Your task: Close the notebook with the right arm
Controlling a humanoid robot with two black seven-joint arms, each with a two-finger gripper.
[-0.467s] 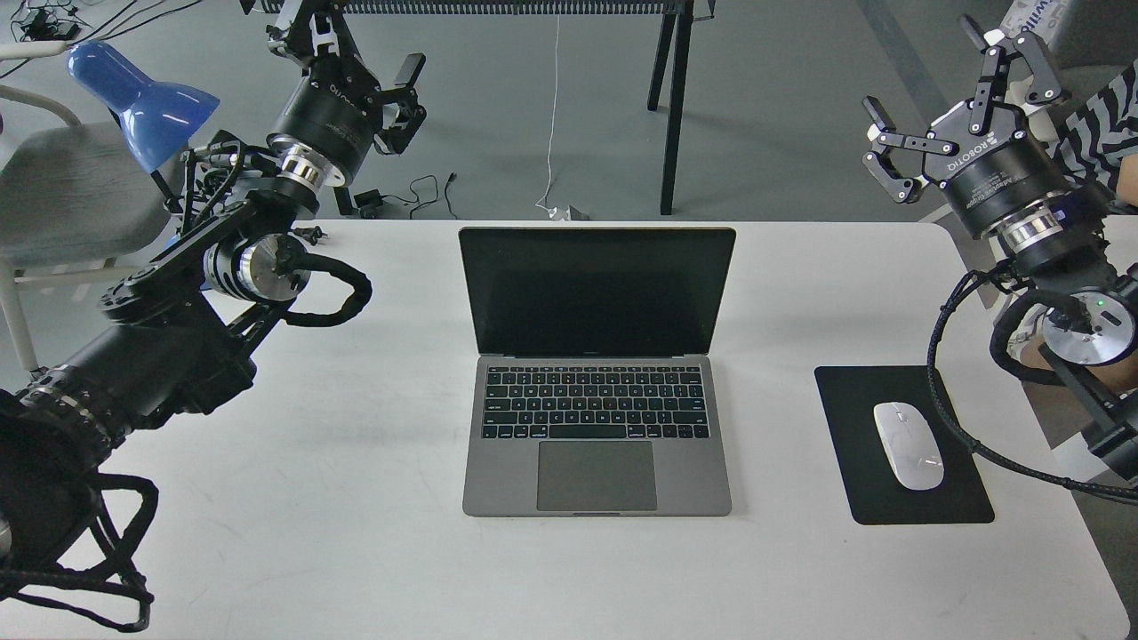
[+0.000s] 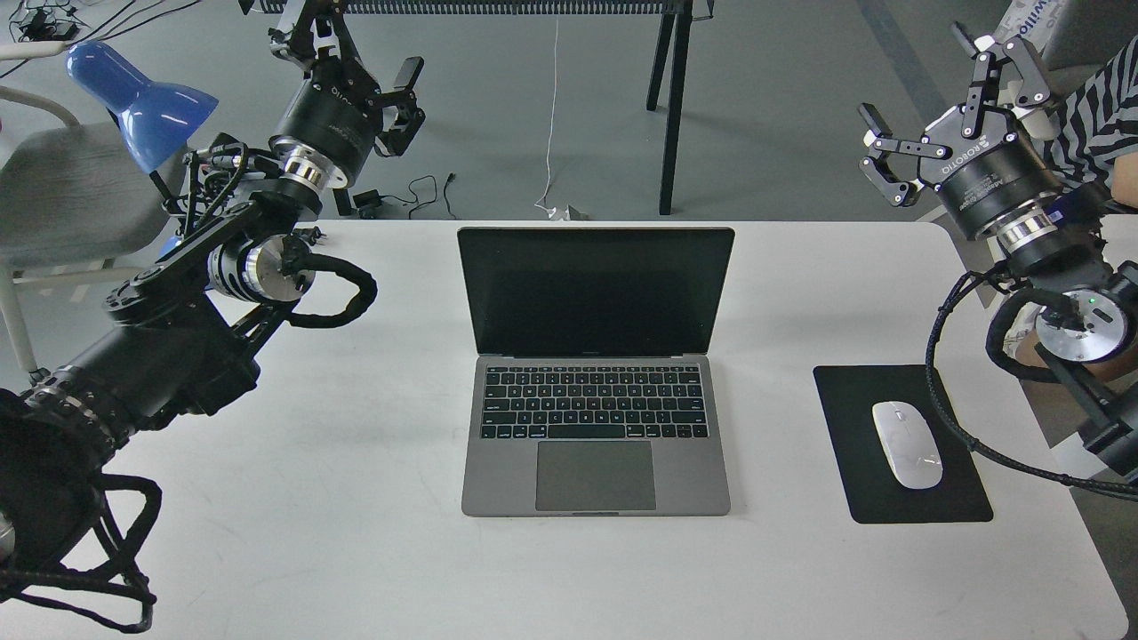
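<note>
Your single head view looks forward and down from above the near edge of the counter [image 2: 356, 533], taking in both far corners and the floor beyond.

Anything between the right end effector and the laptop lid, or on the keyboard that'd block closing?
Nothing visible. The right end effector is raised off the table's far right corner, with bare table between it and the notebook. The keyboard deck is bare; mouse and mouse pad sit apart on the right.
</note>
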